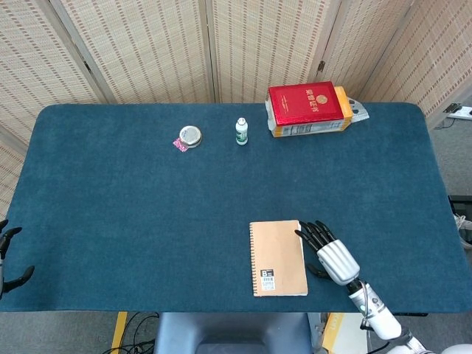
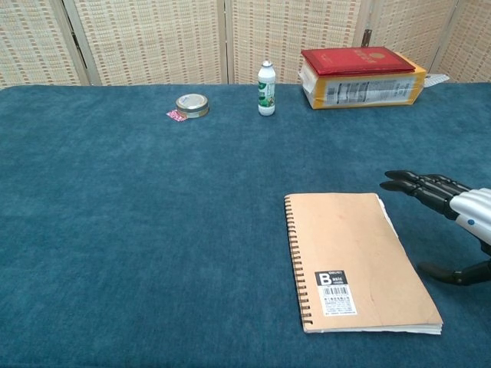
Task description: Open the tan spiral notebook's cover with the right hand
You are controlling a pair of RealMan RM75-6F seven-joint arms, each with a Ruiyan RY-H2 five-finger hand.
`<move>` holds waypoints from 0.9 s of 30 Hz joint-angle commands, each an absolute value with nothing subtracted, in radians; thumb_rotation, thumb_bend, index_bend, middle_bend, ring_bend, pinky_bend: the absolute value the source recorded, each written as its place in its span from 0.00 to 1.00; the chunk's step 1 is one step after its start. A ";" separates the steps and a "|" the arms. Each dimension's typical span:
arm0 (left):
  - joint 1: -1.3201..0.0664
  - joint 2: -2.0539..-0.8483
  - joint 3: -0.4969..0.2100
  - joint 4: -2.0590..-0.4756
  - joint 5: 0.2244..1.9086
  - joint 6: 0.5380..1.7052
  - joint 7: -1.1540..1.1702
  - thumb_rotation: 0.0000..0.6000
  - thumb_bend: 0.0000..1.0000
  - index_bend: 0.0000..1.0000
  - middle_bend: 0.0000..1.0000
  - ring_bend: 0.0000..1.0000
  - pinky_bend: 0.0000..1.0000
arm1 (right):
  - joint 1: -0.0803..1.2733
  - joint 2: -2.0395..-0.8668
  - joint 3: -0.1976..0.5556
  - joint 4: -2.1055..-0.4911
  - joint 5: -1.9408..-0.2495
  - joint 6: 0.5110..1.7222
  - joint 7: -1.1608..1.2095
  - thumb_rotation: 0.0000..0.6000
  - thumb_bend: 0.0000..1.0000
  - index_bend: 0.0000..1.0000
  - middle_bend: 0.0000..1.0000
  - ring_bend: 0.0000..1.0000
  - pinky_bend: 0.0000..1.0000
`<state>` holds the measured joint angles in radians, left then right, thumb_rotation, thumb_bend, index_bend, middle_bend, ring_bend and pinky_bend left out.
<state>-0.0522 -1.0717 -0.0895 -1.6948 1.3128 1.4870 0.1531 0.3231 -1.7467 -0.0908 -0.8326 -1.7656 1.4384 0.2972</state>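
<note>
The tan spiral notebook (image 1: pixel 278 257) (image 2: pixel 354 260) lies closed and flat near the table's front edge, spiral on its left, a barcode label at its lower part. My right hand (image 1: pixel 329 253) (image 2: pixel 450 216) hovers just right of the notebook's free edge, fingers spread and stretched forward, thumb low beside the lower right corner, holding nothing. My left hand (image 1: pixel 7 259) shows only at the far left edge of the head view, off the table, fingers apart and empty.
At the back stand a red book on a yellow box (image 1: pixel 309 108) (image 2: pixel 360 74), a small white bottle (image 1: pixel 241 131) (image 2: pixel 266 77) and a round tin (image 1: pixel 190 136) (image 2: pixel 192 104) with a pink scrap beside it. The blue table cloth (image 1: pixel 133 206) spreads wide to the left.
</note>
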 commanded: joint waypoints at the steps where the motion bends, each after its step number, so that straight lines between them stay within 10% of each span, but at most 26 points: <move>1: -0.054 -1.075 -0.092 -1.694 1.308 1.486 0.159 1.00 0.24 0.21 0.10 0.04 0.17 | 0.327 -1.748 -0.089 -0.832 -1.763 1.439 0.299 1.00 0.33 0.00 0.00 0.00 0.00; 27: -0.048 -1.075 -0.096 -1.694 1.310 1.495 0.158 1.00 0.24 0.21 0.10 0.04 0.17 | 0.358 -1.793 -0.080 -0.785 -1.736 1.420 0.339 1.00 0.33 0.00 0.00 0.00 0.00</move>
